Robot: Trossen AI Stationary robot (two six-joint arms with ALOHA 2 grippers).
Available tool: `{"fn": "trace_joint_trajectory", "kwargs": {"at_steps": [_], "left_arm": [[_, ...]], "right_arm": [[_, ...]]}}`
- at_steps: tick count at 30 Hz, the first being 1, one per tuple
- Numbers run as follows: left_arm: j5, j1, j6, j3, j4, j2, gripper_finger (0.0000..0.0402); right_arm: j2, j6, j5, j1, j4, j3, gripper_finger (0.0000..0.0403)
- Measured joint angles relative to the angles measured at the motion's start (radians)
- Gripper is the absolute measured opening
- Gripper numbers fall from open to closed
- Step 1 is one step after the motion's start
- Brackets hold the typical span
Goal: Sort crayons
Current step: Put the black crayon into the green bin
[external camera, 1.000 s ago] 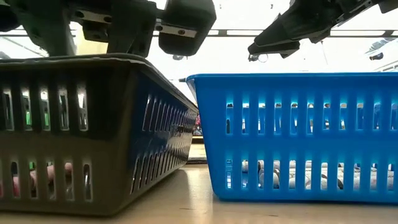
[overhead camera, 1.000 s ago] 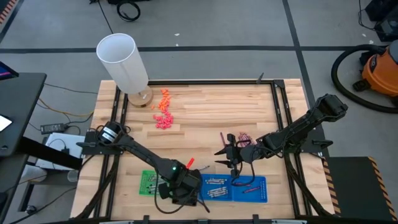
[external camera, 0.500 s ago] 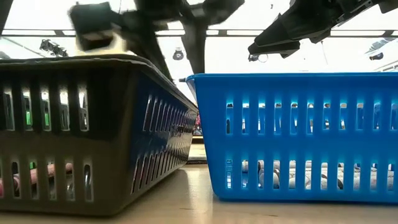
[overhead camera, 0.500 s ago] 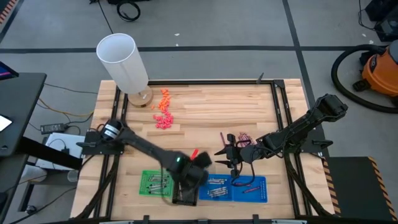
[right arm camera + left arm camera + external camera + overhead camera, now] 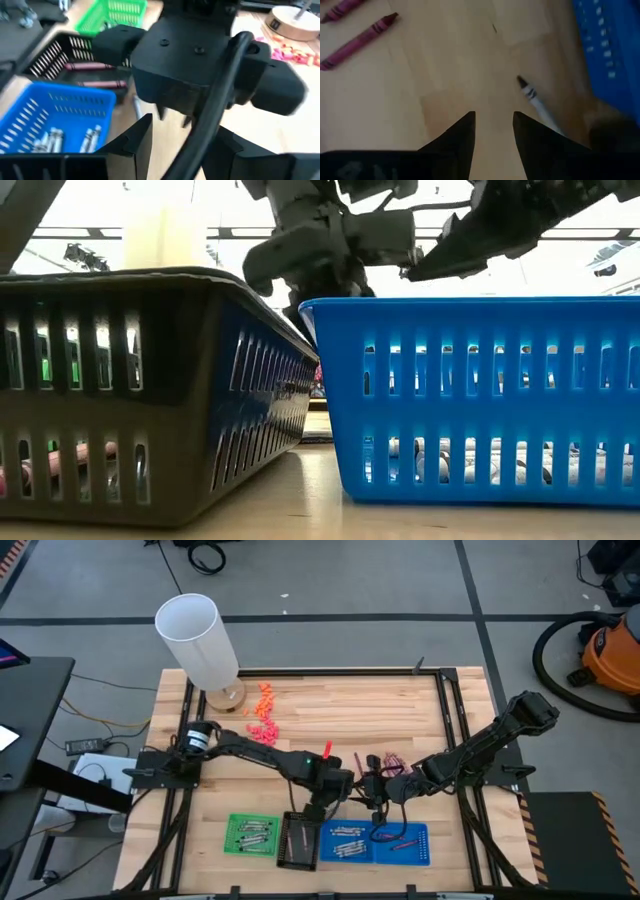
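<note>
- Left gripper (image 5: 492, 131) is seen spread and empty, fingers parted over bare table (image 5: 330, 710), just beside the blue tray (image 5: 376, 843), on its far side.
- Grey crayon (image 5: 536, 100) lies flat on the wood just ahead of the left fingers, close to the blue tray's wall; not yet straddled.
- Two magenta crayons (image 5: 359, 41) lie farther from the blue tray, well apart from the grey one.
- More crayons are seen sorted: grey ones inside the blue tray, magenta ones in the black tray (image 5: 60, 55) next to it.
- Handling, judged: light, stiff, brittle wax stick; paper wrap gives fair friction; round body likely to roll if nudged.
- Hold is best taken at mid-length, across the barrel, with a gentle squeeze.
- Left arm is reached long across the table, wrist pitched down at the wood.
- Right gripper (image 5: 368, 788) is held spread and empty just above the blue tray's far edge, close to the left wrist; crowding is a risk.
</note>
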Motion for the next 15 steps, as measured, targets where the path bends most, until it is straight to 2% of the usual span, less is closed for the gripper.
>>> {"fn": "trace_joint_trajectory", "kwargs": {"at_steps": [5, 10, 15], "left_arm": [[0.003, -0.024, -0.093, 0.000, 0.047, 0.023, 0.0159], [0.017, -0.044, -0.184, 0.001, 0.094, 0.022, 0.0194], [0.029, -0.056, -0.276, 0.001, 0.097, 0.056, 0.0216]], "right_arm": [[-0.021, 0.052, 0.084, 0.020, -0.105, 0.000, 0.0148], [-0.054, 0.084, 0.168, 0.056, -0.179, 0.000, 0.0148], [-0.087, 0.117, 0.181, 0.084, -0.232, 0.000, 0.0148]]}}
